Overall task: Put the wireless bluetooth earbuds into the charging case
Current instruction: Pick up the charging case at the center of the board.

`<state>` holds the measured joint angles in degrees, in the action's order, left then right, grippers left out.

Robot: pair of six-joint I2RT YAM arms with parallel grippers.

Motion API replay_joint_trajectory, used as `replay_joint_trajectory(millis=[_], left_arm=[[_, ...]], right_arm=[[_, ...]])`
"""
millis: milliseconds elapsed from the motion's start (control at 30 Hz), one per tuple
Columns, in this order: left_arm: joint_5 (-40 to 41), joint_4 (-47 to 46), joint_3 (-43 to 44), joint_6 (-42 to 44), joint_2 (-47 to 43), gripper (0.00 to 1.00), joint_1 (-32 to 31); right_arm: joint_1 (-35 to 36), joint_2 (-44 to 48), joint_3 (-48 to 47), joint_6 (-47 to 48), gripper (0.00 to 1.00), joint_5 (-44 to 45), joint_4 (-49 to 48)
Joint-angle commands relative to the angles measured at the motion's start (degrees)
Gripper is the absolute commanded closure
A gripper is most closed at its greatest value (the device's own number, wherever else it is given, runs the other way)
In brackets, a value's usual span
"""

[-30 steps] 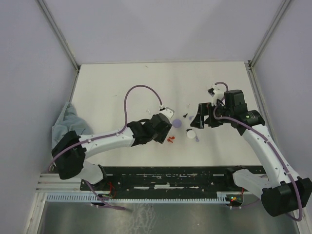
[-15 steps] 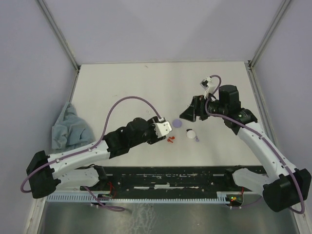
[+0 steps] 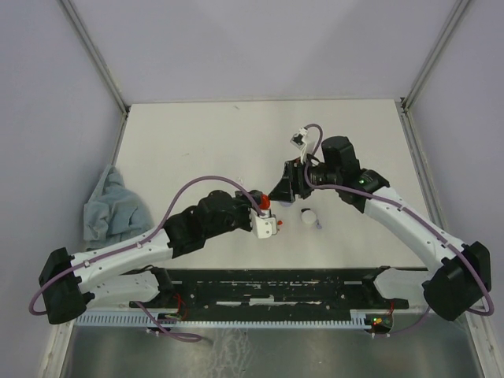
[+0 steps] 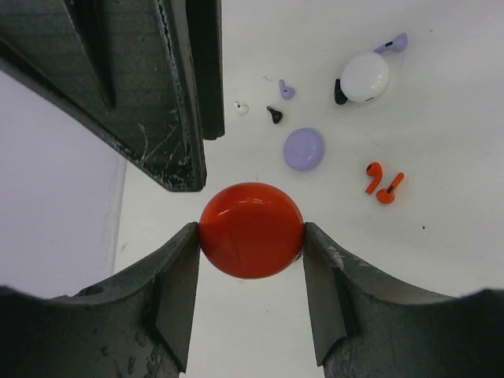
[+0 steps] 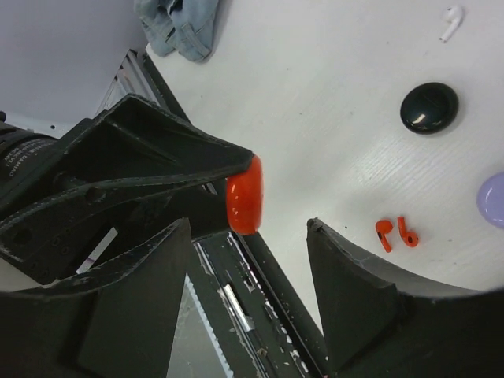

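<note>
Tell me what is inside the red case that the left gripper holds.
Its inside cannot be seen: the red case, pinched in the left gripper, looks shut. Two red earbuds lie outside it on the table.

Glossy red round case [image 4: 250,231], lavender case [image 4: 304,149], white case [image 4: 365,76], black case [image 5: 429,108]. Red earbuds [image 4: 383,183] in a pair, lavender earbuds [image 4: 286,89], two black earbuds [image 4: 273,115], two white earbuds [image 4: 241,107]. Table [image 3: 181,142] plain white, cloth [image 3: 114,206] blue-grey, cables [image 3: 209,179] purple.
</note>
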<state>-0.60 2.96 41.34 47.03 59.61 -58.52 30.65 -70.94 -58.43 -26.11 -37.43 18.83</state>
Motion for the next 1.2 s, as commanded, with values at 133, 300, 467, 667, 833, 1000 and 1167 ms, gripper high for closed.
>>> replay_joint_trajectory(millis=[133,300,467,667,833,1000,1167], left_arm=[[-2.74,-1.73,3.92,6.06,-1.61,0.7,0.01],[-3.36,-1.73,4.18,6.02,-1.58,0.7,0.01],[-3.94,-1.73,4.05,5.6,-1.65,0.68,0.06],[-4.16,-1.89,3.09,4.56,-2.06,0.55,0.04],[-1.79,-4.43,1.06,0.41,-3.9,0.11,0.0],[4.81,-4.92,0.14,-8.67,-6.91,0.01,0.01],[11.23,-5.45,-1.09,-20.93,-10.64,0.01,0.47]], right_arm=[[4.55,-1.41,-4.57,3.29,0.37,2.04,-1.93],[6.11,-2.54,-4.7,4.81,0.42,3.25,-1.12],[6.53,-3.16,-4.58,5.64,0.5,4.82,-0.96],[6.63,-3.12,-4.72,5.83,0.77,4.69,-2.25],[6.68,-2.25,-3.39,3.9,0.84,4.59,-5.85],[6.34,-0.15,-1.1,2.05,0.86,5.94,-10.44],[4.98,1.17,2.47,-2.95,0.87,4.69,-18.1]])
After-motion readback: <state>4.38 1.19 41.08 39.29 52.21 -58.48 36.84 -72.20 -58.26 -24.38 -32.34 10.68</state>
